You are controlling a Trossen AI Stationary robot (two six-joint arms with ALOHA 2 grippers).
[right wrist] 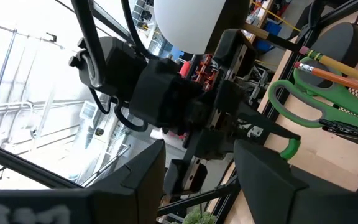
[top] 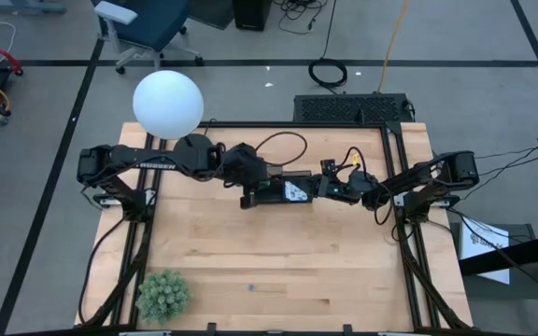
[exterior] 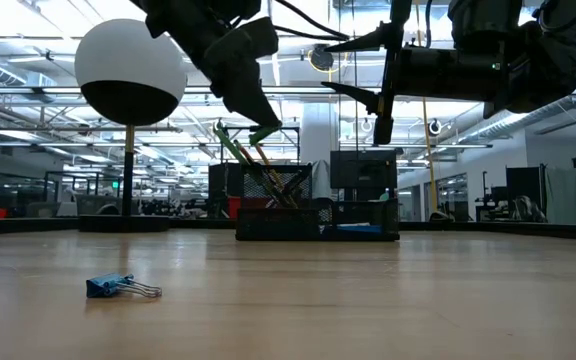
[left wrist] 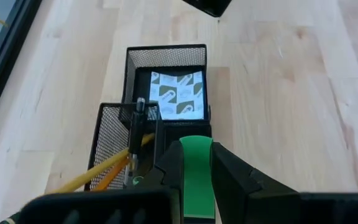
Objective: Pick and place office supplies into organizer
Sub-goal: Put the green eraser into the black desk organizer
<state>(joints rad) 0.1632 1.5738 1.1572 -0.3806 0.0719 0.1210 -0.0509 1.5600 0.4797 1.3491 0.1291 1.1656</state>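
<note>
The black mesh organizer [top: 290, 190] stands mid-table. It also shows in the low view [exterior: 318, 220] and the left wrist view [left wrist: 166, 68]. It holds two orange-yellow pencils [left wrist: 98, 174], green-handled scissors [right wrist: 309, 102] and a patterned note pad [left wrist: 178, 93]. My left gripper [top: 250, 196] hovers over the organizer's left end, shut on a small green eraser [left wrist: 196, 171]. My right gripper [exterior: 380, 85] is open and empty above the organizer's right end, its fingers [right wrist: 263, 174] pointing toward the left arm. A tiny blue binder clip [exterior: 118, 287] lies on the table near the front. My left gripper pinches the green eraser's two flat sides [left wrist: 196, 155] between its two fingers. The fingers slant down toward the organizer. The eraser's free end [exterior: 265, 133] sticks out past the fingertips. It is lifted clear, above the organizer.
A white globe lamp [top: 168, 103] stands at the far left, close to the left arm. A fuzzy green plant ball [top: 162, 294] sits at the near left corner. Bare wood [top: 325, 271] lies between the organizer and the near edge, where the blue clip [top: 250, 287] is.
</note>
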